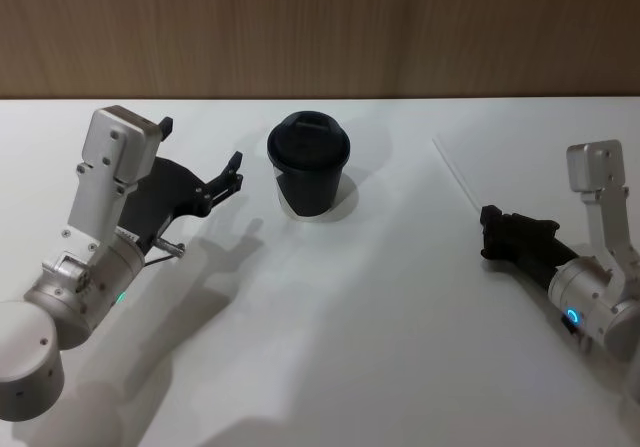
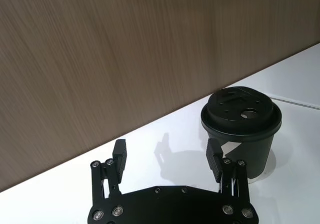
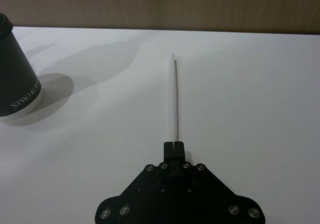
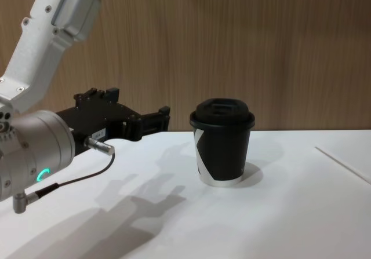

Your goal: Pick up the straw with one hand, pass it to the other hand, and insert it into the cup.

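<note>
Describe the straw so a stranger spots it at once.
On the white table, the black cup stands between the open left gripper and the right gripper. The straw lies flat right of the cup, its near end pinched by that gripper: the only thin white stick.

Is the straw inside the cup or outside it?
Outside. The straw lies flat on the table, apart from the cup, whose lid hole is empty; the right gripper, jaws shut, meets its near end.
</note>
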